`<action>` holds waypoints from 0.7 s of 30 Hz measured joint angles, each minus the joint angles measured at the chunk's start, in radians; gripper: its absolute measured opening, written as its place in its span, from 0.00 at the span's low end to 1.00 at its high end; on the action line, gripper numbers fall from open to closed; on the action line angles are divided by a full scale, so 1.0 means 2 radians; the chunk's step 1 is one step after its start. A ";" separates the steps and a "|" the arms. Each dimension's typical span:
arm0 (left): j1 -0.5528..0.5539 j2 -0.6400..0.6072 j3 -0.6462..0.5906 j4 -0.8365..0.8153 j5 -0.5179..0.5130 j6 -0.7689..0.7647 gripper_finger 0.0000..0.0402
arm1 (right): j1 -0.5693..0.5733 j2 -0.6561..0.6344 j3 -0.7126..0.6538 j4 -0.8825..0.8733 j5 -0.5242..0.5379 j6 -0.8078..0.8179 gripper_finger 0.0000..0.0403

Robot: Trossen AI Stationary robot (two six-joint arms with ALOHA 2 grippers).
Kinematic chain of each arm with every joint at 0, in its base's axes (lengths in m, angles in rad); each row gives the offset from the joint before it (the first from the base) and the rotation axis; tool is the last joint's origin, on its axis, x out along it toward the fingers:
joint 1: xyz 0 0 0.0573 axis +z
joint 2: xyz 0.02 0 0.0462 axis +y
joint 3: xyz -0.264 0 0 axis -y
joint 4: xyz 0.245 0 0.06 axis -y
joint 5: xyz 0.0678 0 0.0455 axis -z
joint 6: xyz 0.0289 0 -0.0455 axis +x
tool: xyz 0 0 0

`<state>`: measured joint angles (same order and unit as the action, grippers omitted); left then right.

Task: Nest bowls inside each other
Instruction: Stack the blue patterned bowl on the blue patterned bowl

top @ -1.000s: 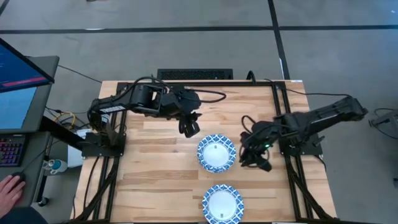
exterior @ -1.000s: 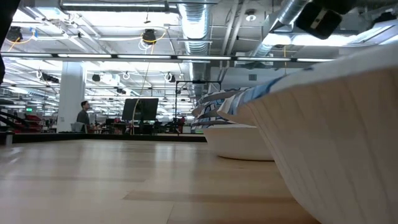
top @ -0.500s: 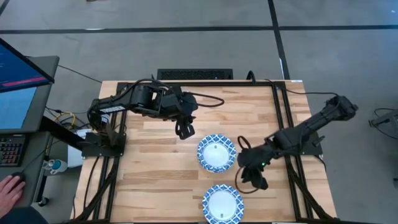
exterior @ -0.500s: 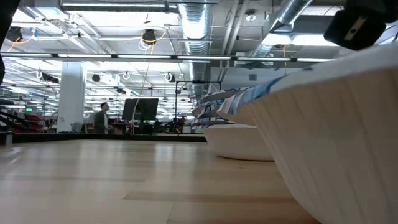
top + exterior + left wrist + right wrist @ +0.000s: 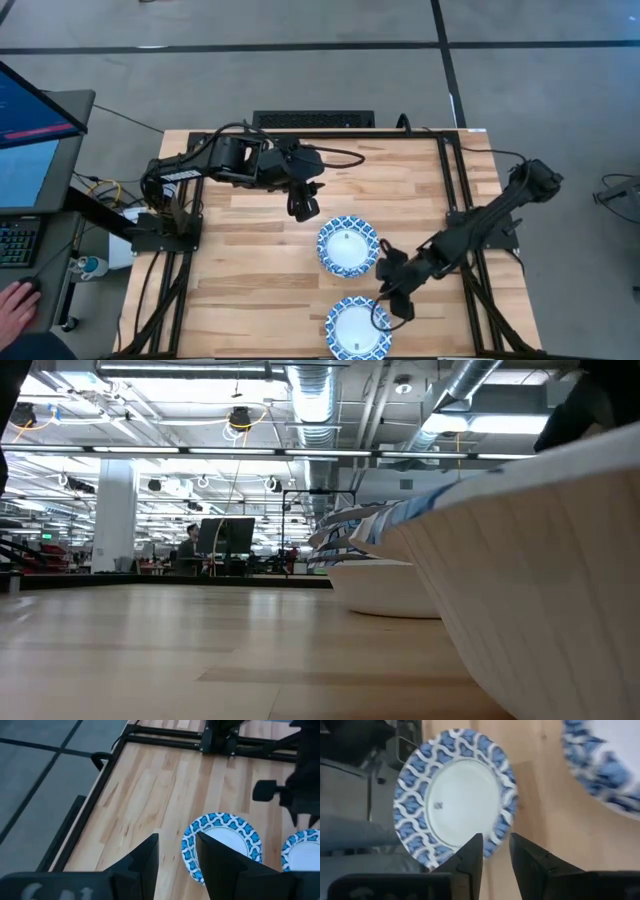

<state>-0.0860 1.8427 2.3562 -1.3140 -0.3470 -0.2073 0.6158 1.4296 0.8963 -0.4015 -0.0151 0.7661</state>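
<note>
Bowls, two seen from above on the wooden table (image 5: 240, 270): one bowl stack (image 5: 348, 246) near the table's middle, a second bowl (image 5: 358, 327) at the near edge, well apart from the first. Blue-and-white patterned rims, white centres. In the low view the near bowl (image 5: 540, 570) fills the right side, with stacked rims visible behind it.

Right gripper (image 5: 397, 303): positioned just beside the near bowl's rim, fingers (image 5: 470, 855) set narrowly apart, nothing held.

Left gripper (image 5: 305, 205): held above bare wood, just behind the middle bowl; fingers (image 5: 145, 855) narrowly parted, empty.
</note>
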 joint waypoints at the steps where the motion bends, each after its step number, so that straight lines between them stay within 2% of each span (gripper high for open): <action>1: 0.000 0.000 0.000 -0.001 0.000 0.000 0.30 | 0.000 0.007 0.000 0.010 0.000 0.004 0.29; 15: -0.001 0.000 0.000 0.033 0.014 -0.007 0.30 | -0.005 0.101 0.000 0.050 -0.010 0.016 0.29; 21: -0.002 0.000 0.000 0.036 0.014 -0.007 0.30 | -0.005 0.114 0.000 0.079 -0.023 0.028 0.29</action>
<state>-0.0906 1.8427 2.3562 -1.2415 -0.3183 -0.2218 0.6064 1.6581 0.8967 -0.2435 -0.0620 0.8223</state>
